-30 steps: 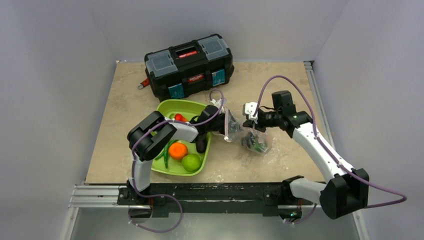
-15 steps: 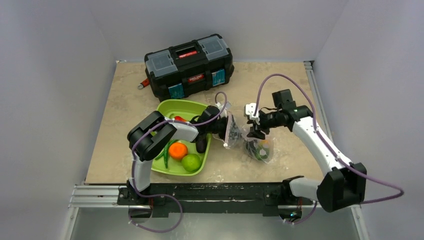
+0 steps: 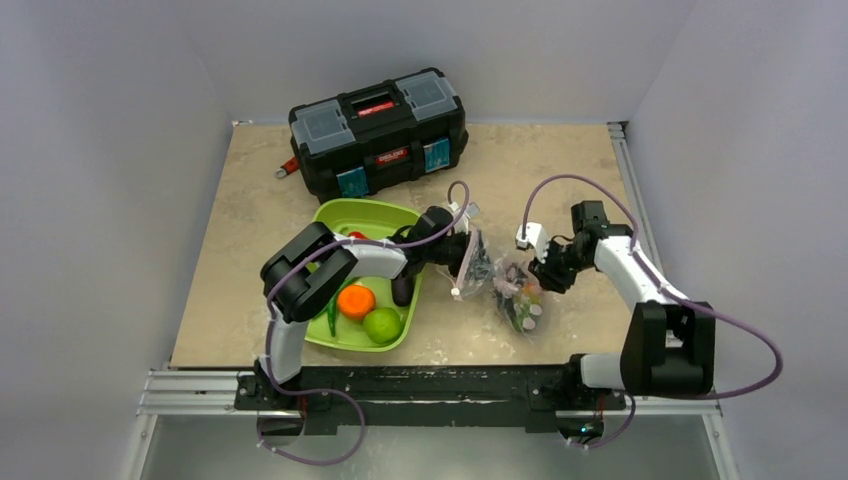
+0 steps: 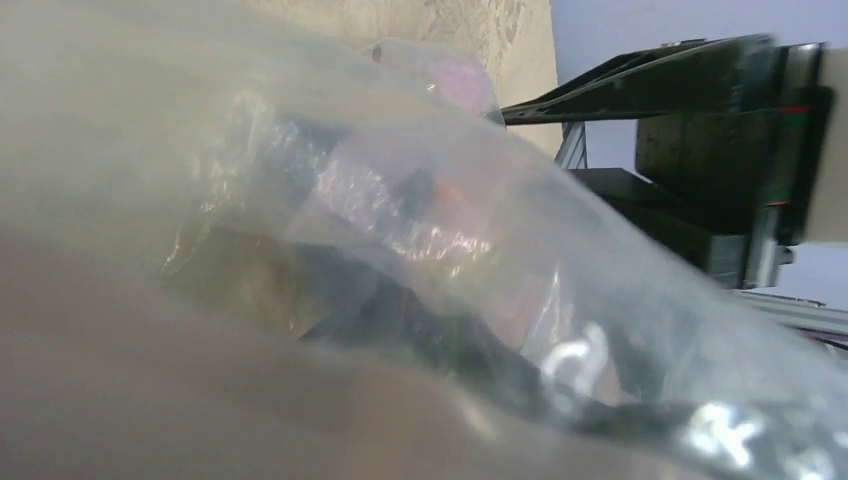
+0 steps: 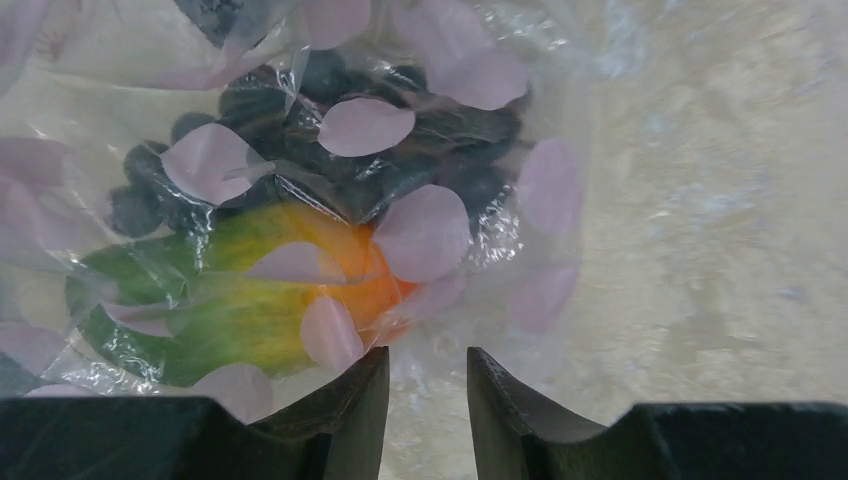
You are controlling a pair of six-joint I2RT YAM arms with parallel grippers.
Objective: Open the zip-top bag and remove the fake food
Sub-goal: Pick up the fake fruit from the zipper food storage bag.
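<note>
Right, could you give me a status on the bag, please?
Left gripper at zip-top bag mouth, grip unclear. Right gripper open beside it. Mango, dark berries inside bag. No obstruction seen.

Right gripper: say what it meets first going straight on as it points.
The right gripper would first meet the zip-top bag, its clear film. The mango probably lies just behind, by its orange end, though depth is unclear.

I count one zip-top bag (image 3: 510, 290), one green tray (image 3: 365, 205) and one black toolbox (image 3: 378, 131) at the tabletop's far edge. In the tray: one orange (image 3: 355, 301), one lime (image 3: 382, 325), one eggplant (image 3: 403, 290), one strawberry (image 3: 357, 236). In the bag: one mango (image 5: 250, 300), one berry cluster (image 5: 330, 150).
</note>
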